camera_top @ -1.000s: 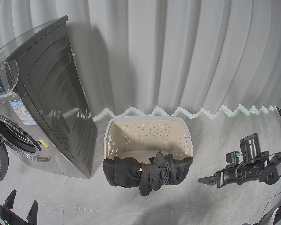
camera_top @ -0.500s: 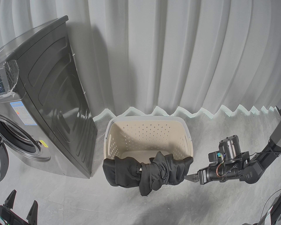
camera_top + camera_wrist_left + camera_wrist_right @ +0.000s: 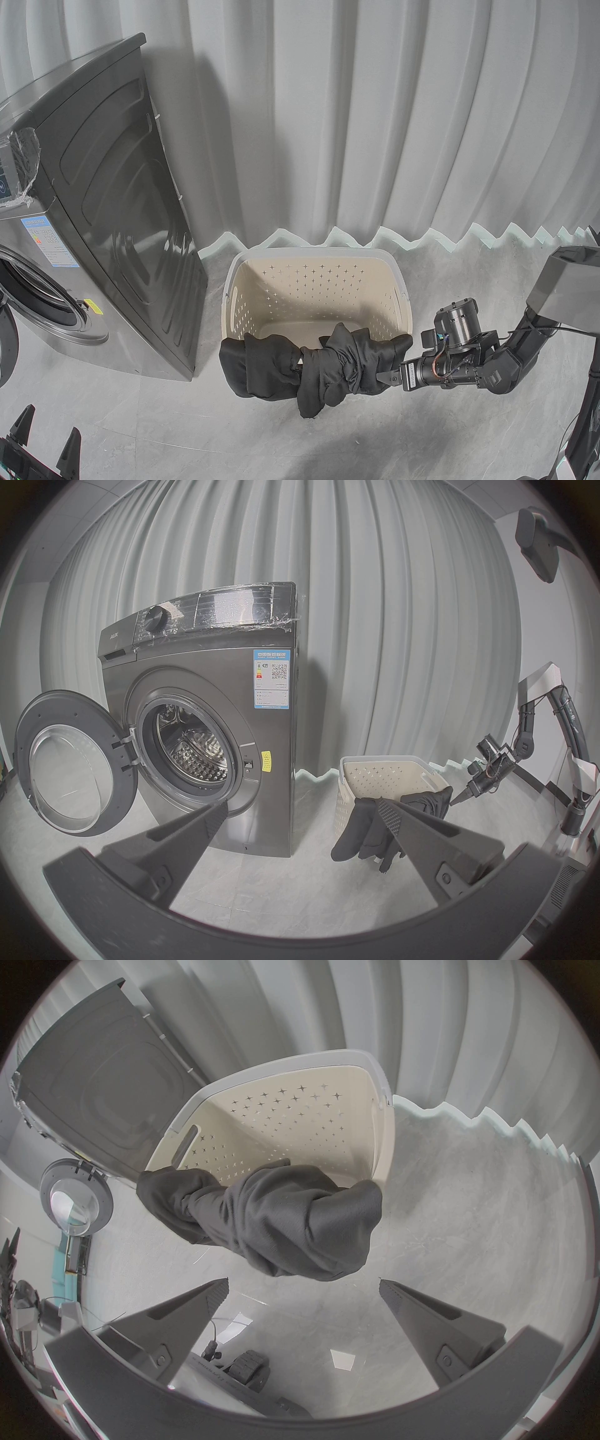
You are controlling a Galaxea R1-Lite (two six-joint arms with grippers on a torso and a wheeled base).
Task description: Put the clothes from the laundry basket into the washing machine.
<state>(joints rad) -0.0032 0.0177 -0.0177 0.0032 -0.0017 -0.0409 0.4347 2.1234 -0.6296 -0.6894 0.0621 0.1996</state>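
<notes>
A dark grey garment (image 3: 315,369) hangs over the near rim of the cream laundry basket (image 3: 319,290) on the floor; it also shows as a dark bundle (image 3: 275,1219) over the basket's rim (image 3: 384,1141) and as dark cloth (image 3: 375,824). My right gripper (image 3: 384,377) is open, level with the cloth's right end and almost touching it; its fingers (image 3: 181,1310) stand apart just short of the cloth. The grey washing machine (image 3: 94,206) stands to the left, its round door (image 3: 69,761) swung open, drum (image 3: 184,745) visible. My left gripper (image 3: 47,440) is open, low at the near left.
White pleated curtains (image 3: 375,119) hang behind the basket and machine. Bare grey floor (image 3: 187,431) lies between the machine and the basket and in front of both. The right arm's elbow (image 3: 565,284) stands at the right edge.
My right gripper has travelled leftward across the floor, from well right of the basket up to the right end of the hanging garment. The left gripper and the clothes have stayed put.
</notes>
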